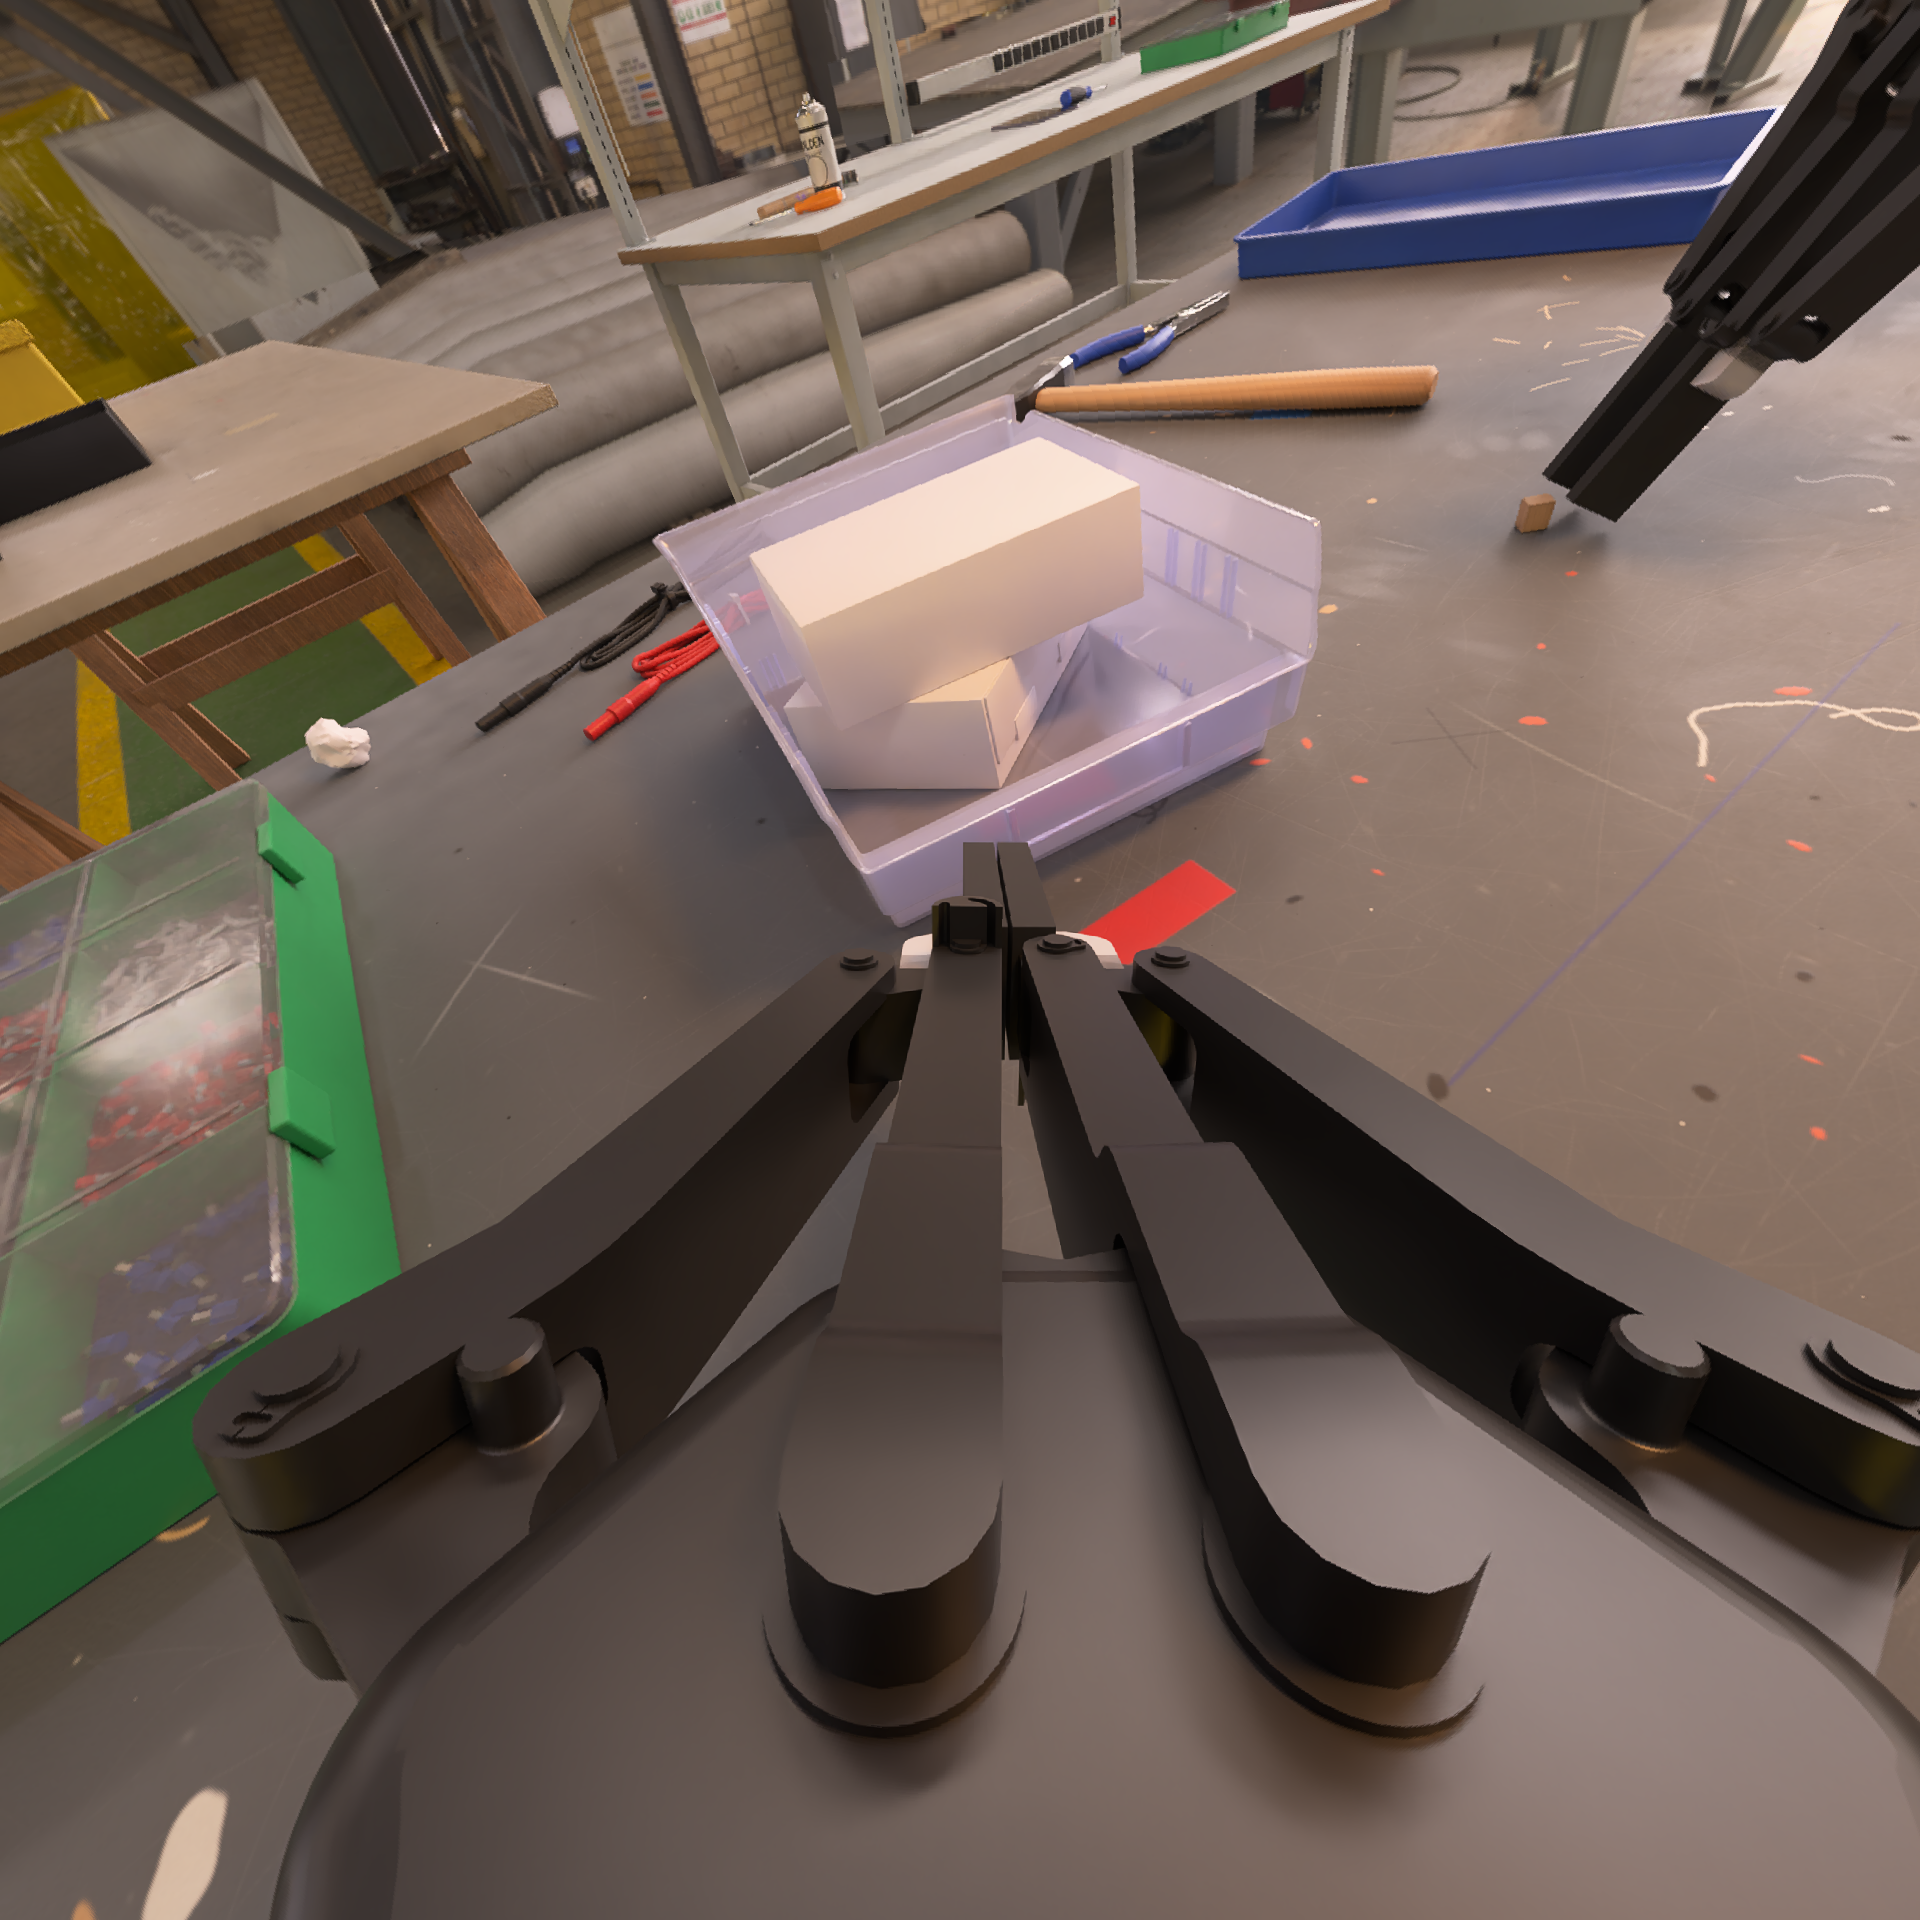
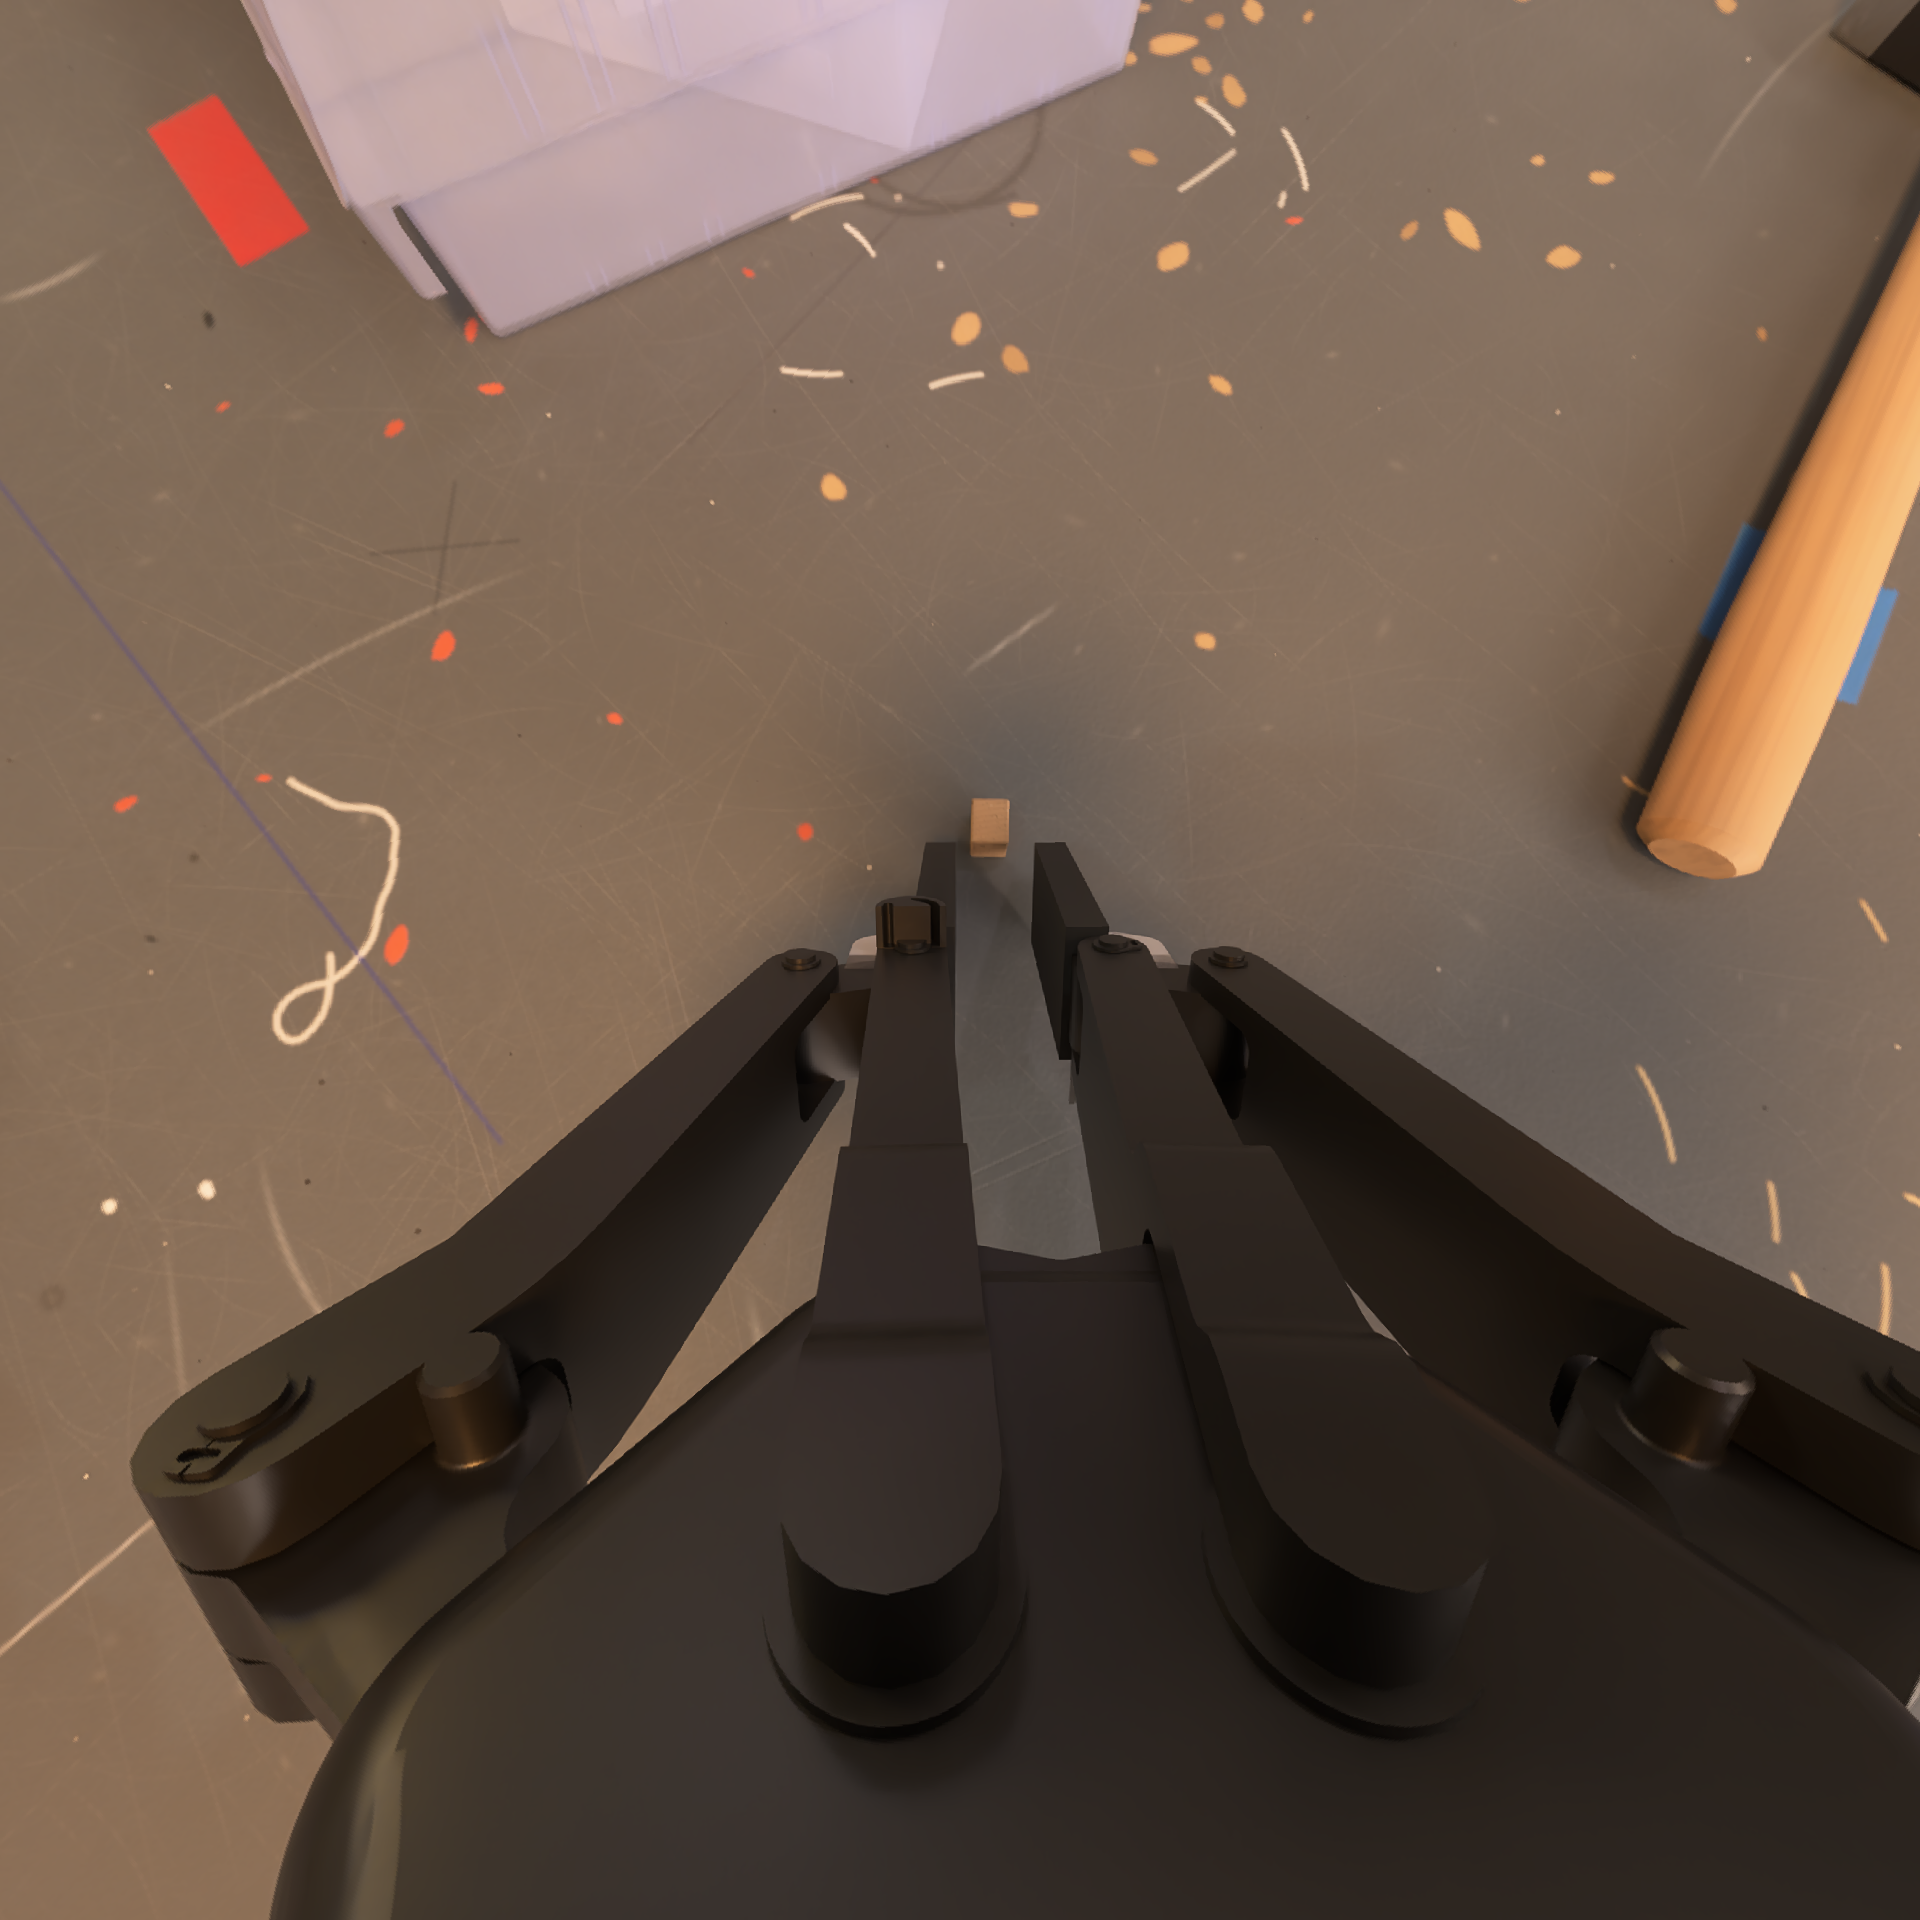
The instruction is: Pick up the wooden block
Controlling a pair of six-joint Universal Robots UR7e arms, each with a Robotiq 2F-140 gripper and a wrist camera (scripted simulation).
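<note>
The right gripper [image 2: 995, 854] stood slightly open, the wooden block [image 2: 989, 827] just beyond its fingertips; the left gripper [image 1: 995, 868] was closed, empty.

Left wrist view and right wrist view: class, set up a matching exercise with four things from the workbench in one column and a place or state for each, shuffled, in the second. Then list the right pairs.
Things
1. wooden block
2. white box
3. left gripper
4. blue tray

Places or states
A. fingers closed together, holding nothing
B. lying on the table just beyond the right gripper's open fingertips
C. at the far edge of the table, nothing visible inside
D. leaning inside the clear plastic bin

Pairs: 1-B, 2-D, 3-A, 4-C
</note>
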